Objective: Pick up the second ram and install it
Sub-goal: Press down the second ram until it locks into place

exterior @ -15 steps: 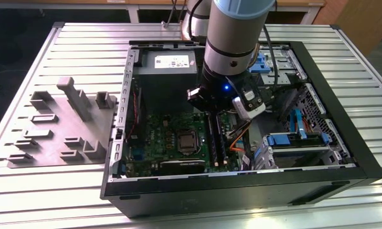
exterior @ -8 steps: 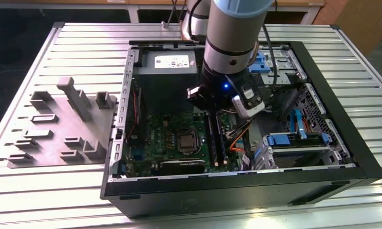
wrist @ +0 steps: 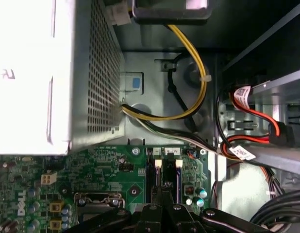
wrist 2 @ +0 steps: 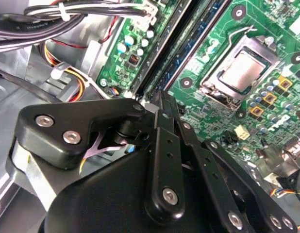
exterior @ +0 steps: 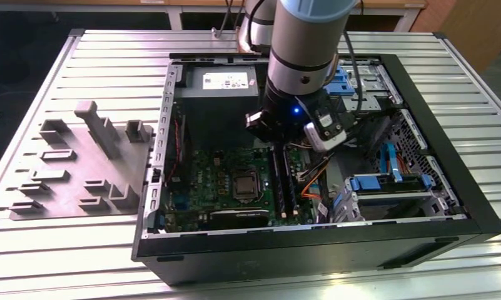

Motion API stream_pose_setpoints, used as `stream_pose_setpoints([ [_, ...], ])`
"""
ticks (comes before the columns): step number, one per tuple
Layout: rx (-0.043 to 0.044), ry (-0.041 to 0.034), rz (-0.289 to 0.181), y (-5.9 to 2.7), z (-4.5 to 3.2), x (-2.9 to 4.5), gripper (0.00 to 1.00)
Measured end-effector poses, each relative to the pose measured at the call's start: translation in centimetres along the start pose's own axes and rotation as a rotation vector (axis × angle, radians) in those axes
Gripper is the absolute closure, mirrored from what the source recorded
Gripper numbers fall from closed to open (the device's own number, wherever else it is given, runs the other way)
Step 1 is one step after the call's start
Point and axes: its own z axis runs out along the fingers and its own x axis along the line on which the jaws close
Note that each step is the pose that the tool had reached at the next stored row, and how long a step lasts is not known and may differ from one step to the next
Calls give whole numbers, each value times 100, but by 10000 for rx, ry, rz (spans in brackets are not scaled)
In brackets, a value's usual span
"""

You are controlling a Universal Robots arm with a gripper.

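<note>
Second ram [exterior: 280,182] stands edge-on in the memory slots of the green motherboard [exterior: 207,181], just beside the processor socket [exterior: 246,186] on the exterior view's right, a dark narrow strip running along the board. The gripper [exterior: 277,147] hangs straight down over the far end of that strip, inside the open computer case [exterior: 317,253] that lies on the slatted metal counter [exterior: 42,250]. In the second wrist view the gripper [wrist 2: 162,97] is clenched, its black fingers drawn together to a narrow tip right at the end of the slots; whether the board's edge is pinched between them I cannot tell. The first wrist view has the gripper [wrist: 163,194] tip set between the slot latches, with the grey power supply [wrist: 33,73] and a bundle of yellow cables [wrist: 196,73] beyond. A grey moulded fixture [exterior: 83,162] sits on the counter at the exterior view's left, well apart from the case
</note>
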Motion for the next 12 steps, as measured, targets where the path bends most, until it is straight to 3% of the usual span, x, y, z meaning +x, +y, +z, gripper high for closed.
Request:
stream_pose_setpoints([
  [7, 0, 1, -11, 104, 57, 3, 90],
  [12, -1, 1, -12, 109, 85, 10, 90],
])
